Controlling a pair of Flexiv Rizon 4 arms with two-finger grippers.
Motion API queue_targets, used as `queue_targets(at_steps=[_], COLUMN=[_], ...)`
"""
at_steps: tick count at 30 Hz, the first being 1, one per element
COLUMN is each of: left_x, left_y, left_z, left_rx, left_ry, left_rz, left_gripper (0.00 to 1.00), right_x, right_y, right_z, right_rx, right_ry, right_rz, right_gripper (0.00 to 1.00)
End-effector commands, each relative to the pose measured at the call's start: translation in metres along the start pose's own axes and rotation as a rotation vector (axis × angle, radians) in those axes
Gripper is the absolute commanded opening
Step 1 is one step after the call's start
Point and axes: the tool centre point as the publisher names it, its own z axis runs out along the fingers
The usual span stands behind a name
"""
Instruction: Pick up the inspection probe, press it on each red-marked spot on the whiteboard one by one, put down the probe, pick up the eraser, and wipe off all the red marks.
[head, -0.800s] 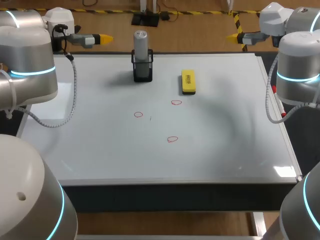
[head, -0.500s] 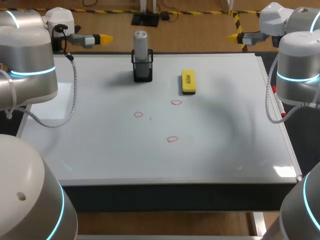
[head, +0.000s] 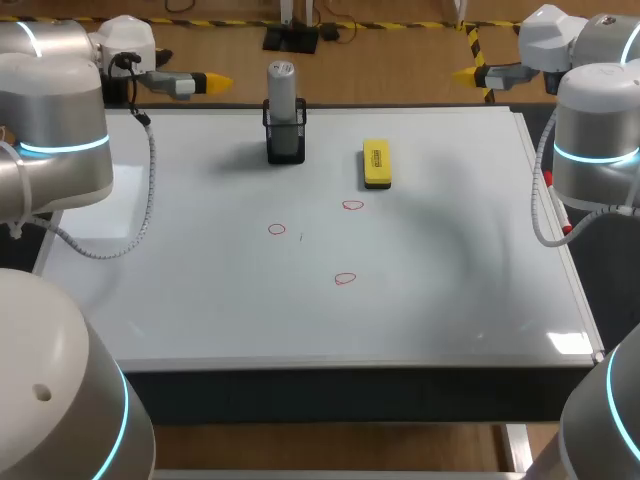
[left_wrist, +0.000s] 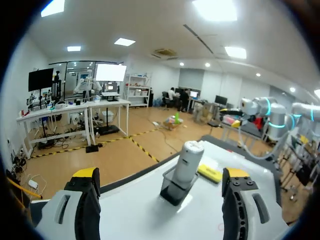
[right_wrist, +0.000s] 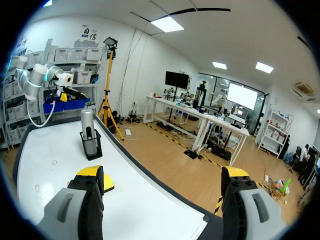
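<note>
The probe, a grey cylinder, stands upright in a black mesh holder at the back of the whiteboard. A yellow eraser lies to its right. Three small red circles mark the board's middle. My left gripper hovers open over the back left edge, pointing at the probe, which stands well ahead of its fingers with the eraser behind it. My right gripper hangs open over the back right edge, empty; beyond its fingers are the probe and eraser.
The whiteboard's raised frame runs along the right side under my right arm. A grey cable loops from my left arm over the board's left part. The front half of the board carries only the lowest red mark.
My left gripper has shifted slightly to the right, toward the probe. The right arm, the probe and the eraser have not moved.
</note>
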Motion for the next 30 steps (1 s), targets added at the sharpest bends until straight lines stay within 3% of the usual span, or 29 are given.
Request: queue_targets(at_steps=[1, 10, 18, 30], left_x=[-0.005, 0.006, 0.027, 0.049], left_y=[0.004, 0.007, 0.009, 0.018], left_z=[0.003, 0.024, 0.043, 0.069], left_rx=[0.034, 0.071, 0.098, 0.140], left_ry=[0.089, 0.327, 0.483, 0.533], left_rz=[0.043, 0.160, 0.163, 0.143], left_gripper=[1.00, 1.00, 1.00, 1.00], right_x=[0.000, 0.000, 0.000, 0.000], right_y=[0.000, 0.000, 0.000, 0.000], right_z=[0.000, 0.000, 0.000, 0.000], right_rx=[0.000, 0.000, 0.000, 0.000], right_ry=[0.000, 0.000, 0.000, 0.000], right_rz=[0.000, 0.000, 0.000, 0.000], right_gripper=[1.00, 1.00, 1.00, 1.00])
